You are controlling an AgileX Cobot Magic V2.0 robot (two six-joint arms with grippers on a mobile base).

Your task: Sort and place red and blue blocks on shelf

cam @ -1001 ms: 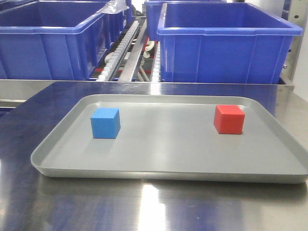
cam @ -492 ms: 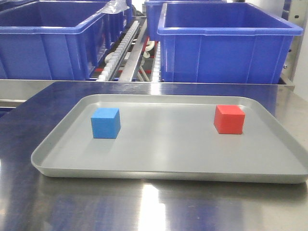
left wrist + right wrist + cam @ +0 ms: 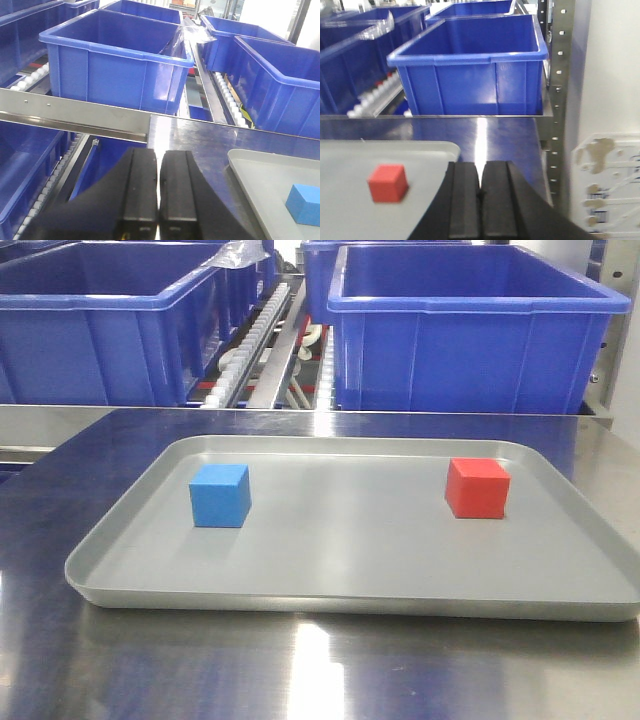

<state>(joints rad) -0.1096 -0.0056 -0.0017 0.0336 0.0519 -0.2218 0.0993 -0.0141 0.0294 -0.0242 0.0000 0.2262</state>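
A sky-blue block [image 3: 220,495] rests on the left of a shallow grey tray [image 3: 350,570], and a red block [image 3: 477,487] on its right. Behind the tray the shelf [image 3: 262,350] shows white roller tracks between bins. My left gripper [image 3: 158,160] is shut and empty, left of the tray, with the blue block [image 3: 304,204] at the view's right edge. My right gripper [image 3: 480,172] is shut and empty too, hovering by the tray's right corner, with the red block [image 3: 387,183] to its left. Neither gripper appears in the front view.
Large blue bins [image 3: 465,330] [image 3: 105,325] stand on the shelf behind the shiny steel tabletop [image 3: 320,670]. A flat steel rail with screws [image 3: 70,112] runs left of the table. A perforated steel upright [image 3: 557,90] stands at the right.
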